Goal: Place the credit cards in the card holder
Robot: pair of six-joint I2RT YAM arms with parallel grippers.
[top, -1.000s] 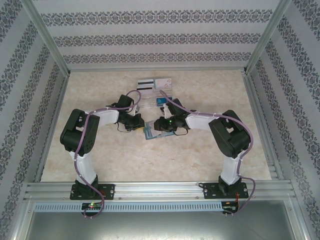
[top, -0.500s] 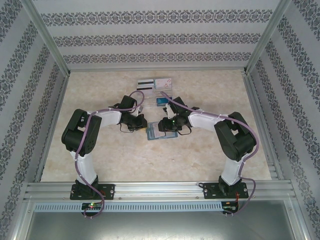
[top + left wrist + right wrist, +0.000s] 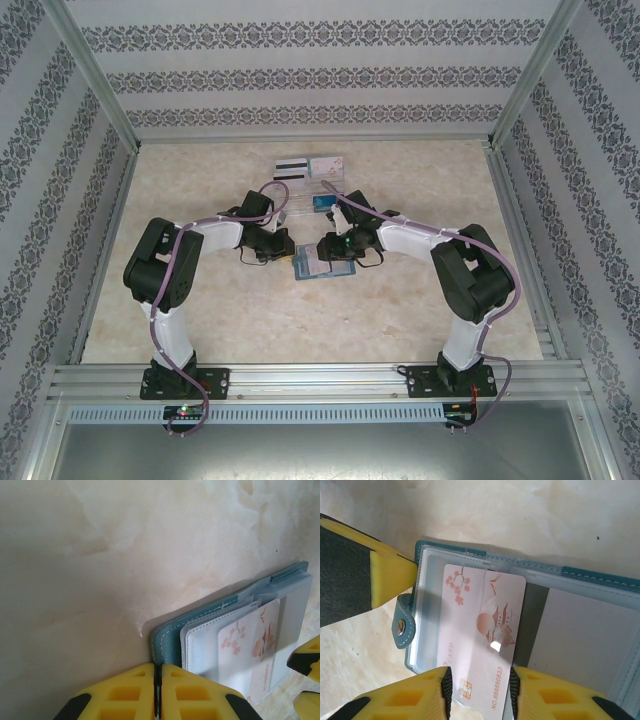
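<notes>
Right wrist view: the pale pink card [image 3: 480, 630] lies directly between my right gripper's [image 3: 480, 692] jaws, one at each long edge. It rests over the clear sleeves of the open card holder [image 3: 600, 575], which spreads out ahead of the fingertips (whether the jaws actually pinch the card or merely flank it, I cannot tell). My left gripper [image 3: 157, 685] is clenched tight with nothing visible between its jaws, and the holder's teal corner sits right at their tips, extending ahead and to the right.
</notes>
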